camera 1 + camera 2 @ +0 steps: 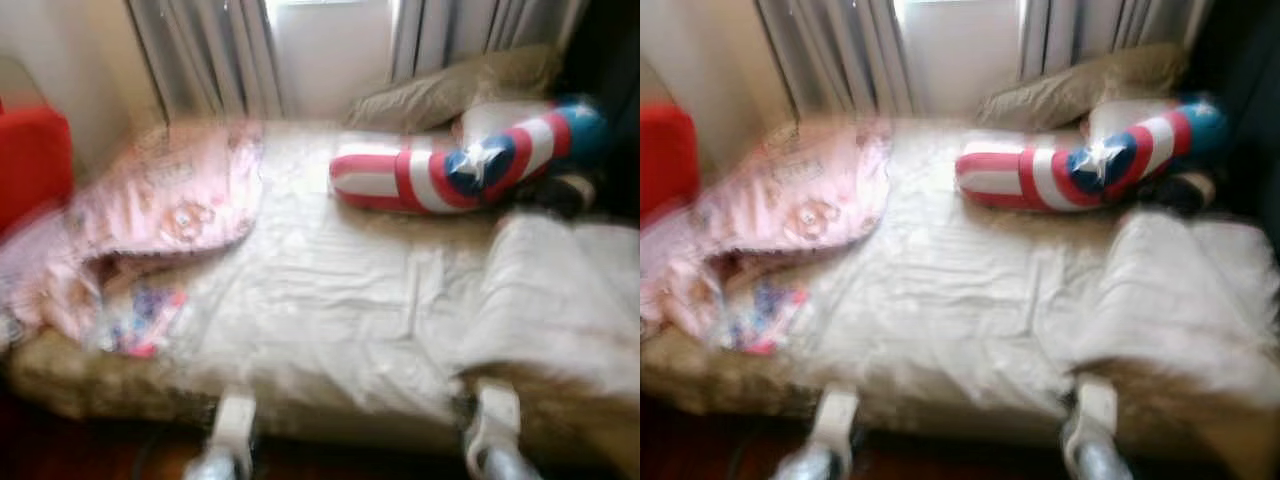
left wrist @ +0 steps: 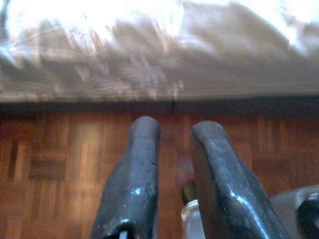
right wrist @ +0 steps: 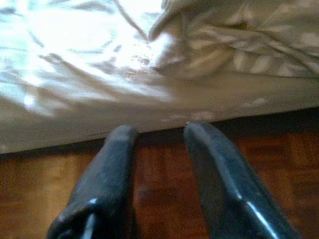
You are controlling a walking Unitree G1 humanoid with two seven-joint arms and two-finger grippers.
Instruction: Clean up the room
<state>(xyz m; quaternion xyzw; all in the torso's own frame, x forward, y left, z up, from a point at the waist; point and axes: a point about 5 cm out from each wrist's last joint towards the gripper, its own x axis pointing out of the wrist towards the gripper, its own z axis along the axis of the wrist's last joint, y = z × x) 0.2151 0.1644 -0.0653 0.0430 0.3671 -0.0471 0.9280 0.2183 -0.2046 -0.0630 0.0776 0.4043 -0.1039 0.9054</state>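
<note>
A bed (image 1: 330,310) with a rumpled cream sheet lies in front of me, blurred. A pink patterned blanket (image 1: 170,195) is bunched on its left side, with a small colourful item (image 1: 145,320) below it near the bed's edge. A red, white and blue star pillow (image 1: 450,170) lies at the back right. Both silver arms reach up from below, the left arm (image 1: 230,430) and the right arm (image 1: 495,425). My left gripper (image 2: 174,127) hangs open over the wood floor by the bed's side. My right gripper (image 3: 159,132) is open too, holding nothing.
A folded cream blanket (image 1: 560,290) covers the bed's right end. A beige pillow (image 1: 450,90) leans against the curtains (image 1: 210,55) under the window. Something red (image 1: 30,160) stands at the far left. Parquet floor (image 2: 60,164) runs along the bed's near side.
</note>
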